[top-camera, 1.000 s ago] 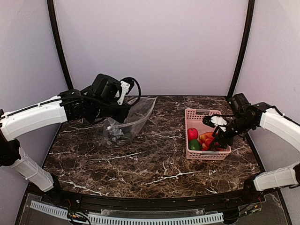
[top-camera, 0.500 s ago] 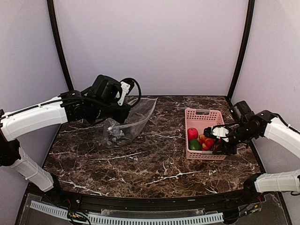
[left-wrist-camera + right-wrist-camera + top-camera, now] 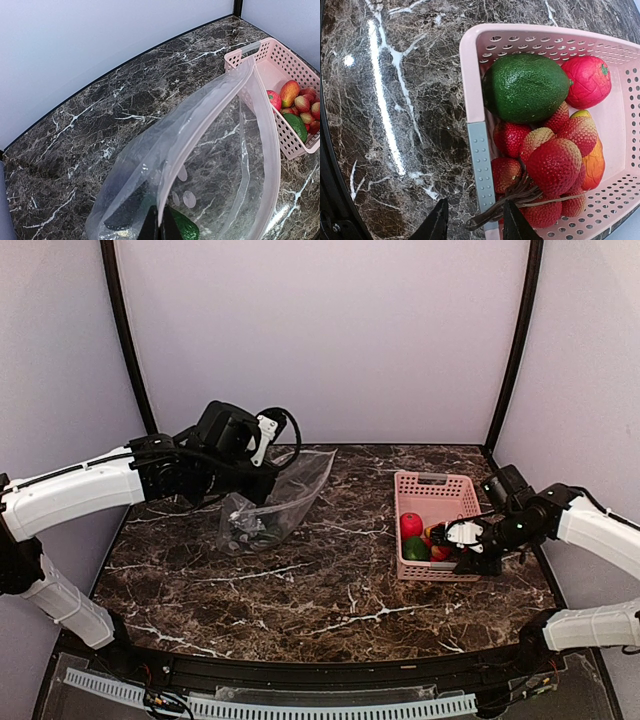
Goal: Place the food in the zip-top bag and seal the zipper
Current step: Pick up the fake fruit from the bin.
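My left gripper (image 3: 262,487) is shut on the rim of the clear zip-top bag (image 3: 285,495) and holds its mouth open toward the basket. In the left wrist view the pale zipper strip (image 3: 202,122) runs up from my closed fingertips (image 3: 160,227). A dark eggplant (image 3: 125,210) and a green piece (image 3: 184,231) lie inside the bag (image 3: 235,165). My right gripper (image 3: 456,540) is open over the near end of the pink basket (image 3: 435,482). Its jaws (image 3: 472,222) straddle the rim (image 3: 475,100). The brown stem (image 3: 495,215) of the red bunch (image 3: 555,160) lies between them, ungripped.
The basket also holds a large green fruit (image 3: 525,87), a red round fruit (image 3: 590,80) and an orange piece (image 3: 594,167). It shows in the left wrist view (image 3: 235,55) at the right. Marble table (image 3: 320,580) lies between bag and basket. Black frame posts stand at the back corners.
My right gripper has come down and shifted to the basket's near end, over the red bunch. The left arm and the bag have not moved.
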`<state>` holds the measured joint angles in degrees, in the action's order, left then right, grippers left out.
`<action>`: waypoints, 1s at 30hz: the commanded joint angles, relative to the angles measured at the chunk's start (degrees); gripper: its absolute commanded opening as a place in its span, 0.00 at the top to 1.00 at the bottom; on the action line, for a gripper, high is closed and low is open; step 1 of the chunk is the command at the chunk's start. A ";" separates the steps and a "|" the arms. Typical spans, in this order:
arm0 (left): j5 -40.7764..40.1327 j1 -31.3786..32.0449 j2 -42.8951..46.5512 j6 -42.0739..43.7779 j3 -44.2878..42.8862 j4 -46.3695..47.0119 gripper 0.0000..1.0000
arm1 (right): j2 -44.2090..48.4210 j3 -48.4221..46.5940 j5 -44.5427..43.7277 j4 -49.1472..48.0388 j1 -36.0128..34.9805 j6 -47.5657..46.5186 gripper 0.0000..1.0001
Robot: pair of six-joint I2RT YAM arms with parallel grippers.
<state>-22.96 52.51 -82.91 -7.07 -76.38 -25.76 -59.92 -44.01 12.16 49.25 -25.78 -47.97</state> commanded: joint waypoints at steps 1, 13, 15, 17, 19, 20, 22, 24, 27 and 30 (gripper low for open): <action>0.29 -0.14 1.32 -0.77 0.97 -0.06 0.99 | -0.82 0.94 -1.35 -2.50 -0.80 0.11 0.66; 0.43 -0.12 1.48 -0.85 1.62 -0.08 0.99 | -2.20 0.56 -2.52 -3.44 -1.24 0.83 0.79; 0.45 -0.15 1.52 -0.84 1.79 -0.04 0.99 | -1.92 0.06 -2.58 -2.86 -1.24 0.97 0.83; 0.41 -0.13 1.54 -0.84 1.88 0.04 0.99 | -1.45 -0.54 -2.60 -2.26 -1.28 1.16 0.87; 0.38 -0.08 1.51 -0.88 1.93 0.13 0.99 | -0.96 -1.36 -2.76 -1.78 -1.28 1.20 0.92; 0.42 -0.12 1.43 -0.85 1.93 0.16 0.99 | -0.71 -1.82 -2.90 -1.55 -1.29 1.21 0.94; 0.46 -0.13 1.30 -0.76 1.94 0.23 0.99 | -0.33 -2.91 -3.46 -1.36 -1.29 1.20 0.97; 0.59 -0.08 1.15 -0.69 1.80 0.42 0.99 | -0.22 -4.19 -4.57 -1.35 -1.29 1.00 1.00; 0.91 -0.07 0.90 -0.59 1.11 0.37 0.99 | -0.72 -6.36 -7.61 -2.44 -1.25 0.46 1.00; 1.18 -0.13 0.43 -0.62 0.56 0.47 0.99 | -1.81 -8.49 -11.53 -4.66 -1.18 0.08 1.00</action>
<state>-22.72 52.51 -82.91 -7.70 -75.55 -25.34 -60.88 -48.95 5.91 46.72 -26.63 -47.55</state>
